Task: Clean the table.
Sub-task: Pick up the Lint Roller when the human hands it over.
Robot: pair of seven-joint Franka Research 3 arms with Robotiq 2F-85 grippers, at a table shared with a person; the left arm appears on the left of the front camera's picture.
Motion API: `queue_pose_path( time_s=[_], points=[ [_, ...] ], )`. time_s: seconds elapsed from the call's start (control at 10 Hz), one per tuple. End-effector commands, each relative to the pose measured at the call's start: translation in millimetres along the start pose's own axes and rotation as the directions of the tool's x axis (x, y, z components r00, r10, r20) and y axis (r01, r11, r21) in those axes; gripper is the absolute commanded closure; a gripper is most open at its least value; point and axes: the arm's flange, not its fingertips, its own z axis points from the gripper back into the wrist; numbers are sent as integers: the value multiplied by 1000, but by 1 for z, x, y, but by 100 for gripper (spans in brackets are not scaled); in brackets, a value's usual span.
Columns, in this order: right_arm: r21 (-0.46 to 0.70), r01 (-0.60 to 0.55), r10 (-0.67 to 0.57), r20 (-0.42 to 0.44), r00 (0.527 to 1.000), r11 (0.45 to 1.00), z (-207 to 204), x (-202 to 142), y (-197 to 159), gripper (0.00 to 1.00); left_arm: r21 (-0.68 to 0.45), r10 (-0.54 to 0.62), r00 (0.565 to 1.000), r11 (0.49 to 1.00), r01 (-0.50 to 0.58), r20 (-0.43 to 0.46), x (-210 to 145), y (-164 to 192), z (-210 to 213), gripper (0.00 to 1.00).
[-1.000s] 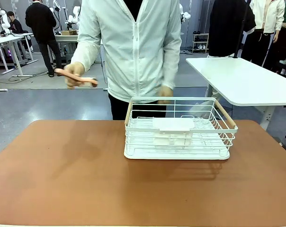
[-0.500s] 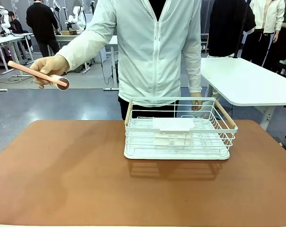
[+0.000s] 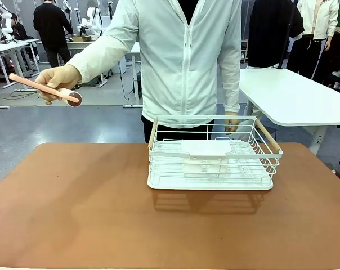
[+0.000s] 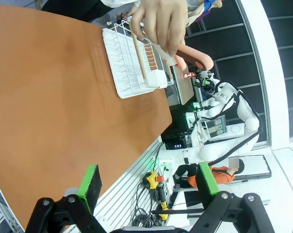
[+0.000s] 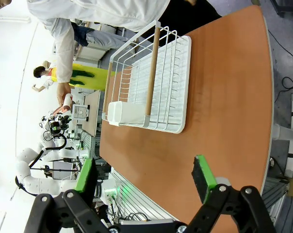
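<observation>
The reddish-brown counter (image 3: 74, 214) lies across my front view, between my side and the person. It carries a white wire dish rack (image 3: 209, 184) near its far edge. Inside the rack sits a white plastic holder (image 3: 206, 148), and a wooden handle (image 3: 268, 135) runs along each short side of the rack. Behind the rack stands a person in a pale jacket (image 3: 181, 56). One hand (image 3: 56, 79), raised up and to the left of the rack, holds a lint roller with a pink handle (image 3: 35, 84). The other hand (image 3: 232, 121) is at the rack's far right corner. The left jaws stand apart above the counter, well away from the rack, with nothing between the green pads (image 4: 90, 182). The right jaws also stand apart and empty.
</observation>
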Motion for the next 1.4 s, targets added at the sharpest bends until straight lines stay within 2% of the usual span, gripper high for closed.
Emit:
queue_pose_path(
  time_s=[0.0, 0.5, 0.6, 0.7, 0.8, 0.9, 1.1, 1.3],
  points=[
    [-8, 6, -6, -4, 1000, 1000, 0, 0, 2, 0, 3, 3, 1000, 1000, -3, 1, -2, 0, 2, 0],
    [-8, 6, -6, -4, 1000, 1000, 0, 0, 2, 0, 0, 0, 1000, 1000, 0, 0, 0, 0, 0, 0],
    [-8, 6, -6, -4, 1000, 1000, 0, 0, 2, 0, 80, 81, 996, 993, -83, 26, -4, -33, -6, 0],
    [-8, 6, -6, -4, 1000, 1000, 0, 0, 2, 0, 103, 227, 974, 968, -228, 20, -6, -60, -13, 0],
    [-8, 6, -6, -4, 1000, 1000, 0, 0, 2, 0, 118, 326, 945, 938, -327, 32, -4, -83, -20, 0],
    [-8, 6, -6, -4, 1000, 1000, 0, 0, 2, 0, 155, 404, 911, 898, -412, 80, 3, -102, -31, 0],
    [-8, 6, -6, -4, 1000, 1000, 0, 0, 2, 0, 175, 502, 849, 832, -527, 168, 9, -118, -60, 0],
    [-8, 6, -6, -4, 1000, 1000, 0, 0, 2, 0, 171, 520, 811, 803, -571, 267, 5, -132, -103, 0]
  ],
)
